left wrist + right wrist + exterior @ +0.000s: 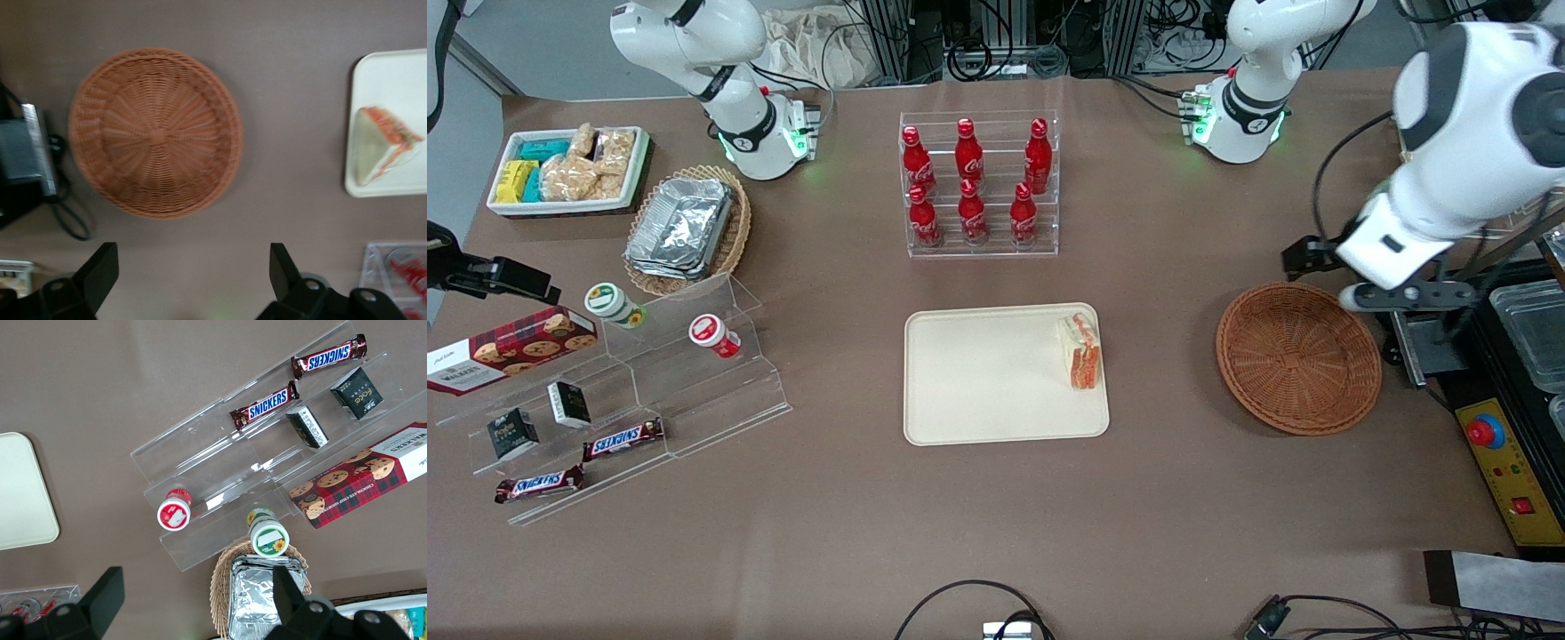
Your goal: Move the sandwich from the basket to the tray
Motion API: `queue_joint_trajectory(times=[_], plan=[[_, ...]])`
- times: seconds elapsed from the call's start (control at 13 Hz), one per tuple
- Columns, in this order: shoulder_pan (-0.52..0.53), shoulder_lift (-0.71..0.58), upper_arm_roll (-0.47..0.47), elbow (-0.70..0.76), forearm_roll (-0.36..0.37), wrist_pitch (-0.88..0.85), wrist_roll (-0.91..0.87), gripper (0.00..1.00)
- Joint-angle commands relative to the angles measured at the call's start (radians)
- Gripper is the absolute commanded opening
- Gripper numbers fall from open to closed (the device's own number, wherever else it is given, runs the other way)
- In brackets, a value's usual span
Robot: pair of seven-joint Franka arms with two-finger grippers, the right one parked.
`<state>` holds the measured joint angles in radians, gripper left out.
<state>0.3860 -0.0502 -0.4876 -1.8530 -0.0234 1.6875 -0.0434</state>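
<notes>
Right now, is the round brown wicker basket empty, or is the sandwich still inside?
Empty. The basket shows only bare weave; the sandwich lies on the tray. The open gripper hovers above the basket.

Hand (190,280) cut off by the left wrist view's edge, only two dark, spread fingers (100,273) showing. Tray (387,80) cropped there too. Hand visible in front view under the white arm above the tabletop (1183,498).

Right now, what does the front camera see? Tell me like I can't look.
A sandwich lies on the cream tray mid-table. The round brown basket beside it holds nothing, and the gripper hangs above the basket's rim, jaws open.
</notes>
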Motion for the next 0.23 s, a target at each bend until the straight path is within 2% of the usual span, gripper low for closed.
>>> queue_joint_trajectory(times=[0.0, 0.15], plan=[[0.114, 0.027, -0.012, 0.121, -0.003, -0.106, 0.199, 1.0], [0.125, 0.093, -0.012, 0.216, 0.02, -0.149, 0.228, 1.0]])
